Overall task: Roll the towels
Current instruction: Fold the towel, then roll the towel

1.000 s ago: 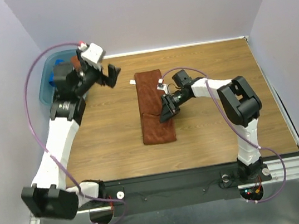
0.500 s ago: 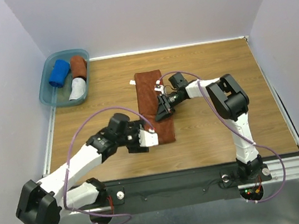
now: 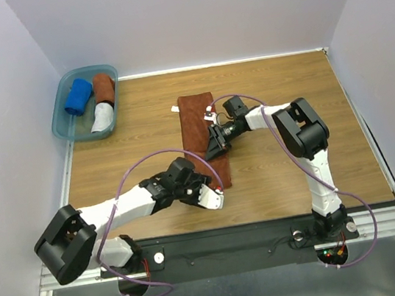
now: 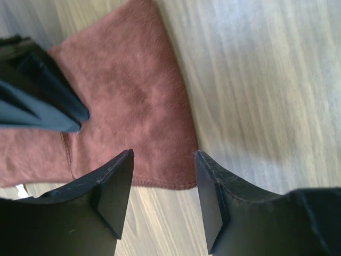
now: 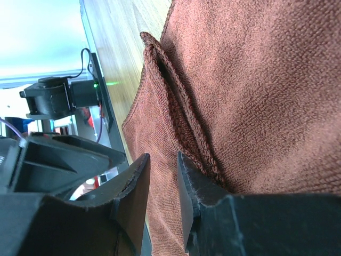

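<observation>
Because the rust-brown towel [image 3: 202,141] spread on the surface [image 3: 297,170] is soft and limp, its near edge should be gripped. The left claw [image 4: 162,181] is held wide there; the right claw [image 5: 162,176] is nearly closed on a mid-towel fold.

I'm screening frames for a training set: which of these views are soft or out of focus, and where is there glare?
Top external: evenly lit and sharp across the table, only soft shadows. Left wrist: the brown towel is slightly soft and the left claw fingers are blurred; pale sheen on the wood at right. Right wrist: the towel's weave is crisp, while the right claw fingers look soft and the background at upper left is washed out.
</observation>
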You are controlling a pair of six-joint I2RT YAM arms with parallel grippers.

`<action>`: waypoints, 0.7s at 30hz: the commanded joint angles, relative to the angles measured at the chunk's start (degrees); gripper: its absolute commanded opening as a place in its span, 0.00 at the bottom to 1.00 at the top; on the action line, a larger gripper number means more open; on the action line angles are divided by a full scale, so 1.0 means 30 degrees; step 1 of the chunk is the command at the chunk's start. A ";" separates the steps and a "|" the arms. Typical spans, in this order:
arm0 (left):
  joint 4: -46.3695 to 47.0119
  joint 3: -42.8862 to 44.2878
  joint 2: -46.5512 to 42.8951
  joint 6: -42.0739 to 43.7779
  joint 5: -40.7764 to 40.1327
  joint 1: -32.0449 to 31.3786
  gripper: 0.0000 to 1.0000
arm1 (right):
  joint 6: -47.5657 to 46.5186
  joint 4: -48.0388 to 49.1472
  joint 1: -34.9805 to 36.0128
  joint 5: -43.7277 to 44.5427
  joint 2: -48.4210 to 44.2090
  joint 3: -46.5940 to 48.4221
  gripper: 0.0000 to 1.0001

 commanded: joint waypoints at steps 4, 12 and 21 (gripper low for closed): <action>0.0869 -0.0486 0.0700 0.0605 0.0521 -0.0634 0.59 | -0.0878 0.0264 0.0136 0.2005 0.0421 -0.0879 0.33; 0.1718 -0.0633 0.1844 0.0926 0.0082 -0.0663 0.51 | -0.1142 0.0235 0.0136 0.2121 0.0361 -0.1377 0.32; -0.0412 0.0420 0.1758 -0.0303 0.1106 -0.0722 0.05 | -0.1551 0.0176 0.0312 0.1976 -0.0311 -0.2400 0.32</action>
